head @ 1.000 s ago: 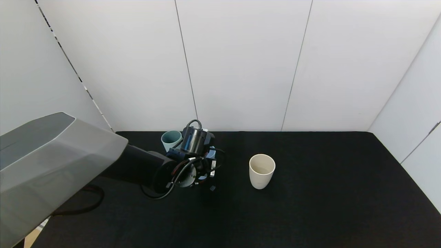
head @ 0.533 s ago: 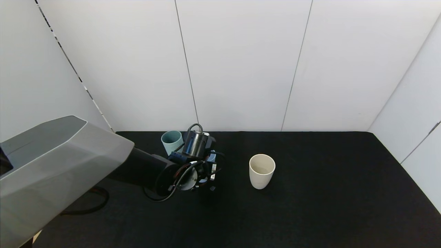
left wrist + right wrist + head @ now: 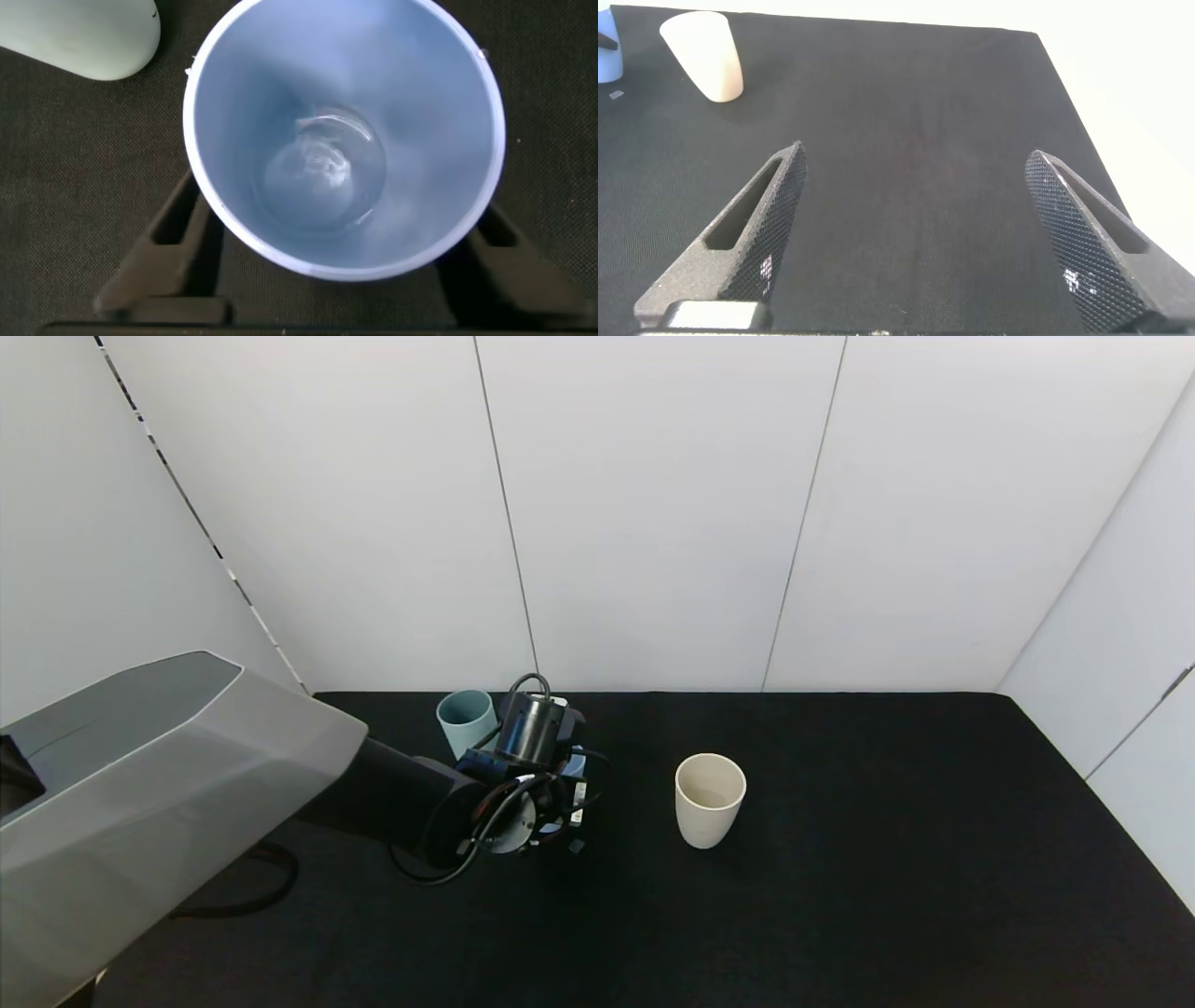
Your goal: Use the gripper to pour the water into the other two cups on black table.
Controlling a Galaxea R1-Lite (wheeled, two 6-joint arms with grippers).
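- The black table [image 3: 887,859] has a matt, cloth-like top; in the right wrist view its weave looks fine and a little rough [image 3: 915,159].
- The cream cup [image 3: 709,800] looks matt and smooth, like ceramic or plastic.
- The sage green cup [image 3: 464,719] has the same matt, smooth finish.
- The light blue cup [image 3: 344,131] is smooth inside with a soft sheen; the water [image 3: 325,168] at its bottom is clear and glossy.
- The left gripper [image 3: 551,793] carries a shiny dark metal cylinder [image 3: 530,730] and smooth black cables.
- The left arm's cover [image 3: 140,803] is grey, smooth, half-matt plastic.
- The right gripper's fingers [image 3: 752,229] are black with a rough, dotted grip texture.
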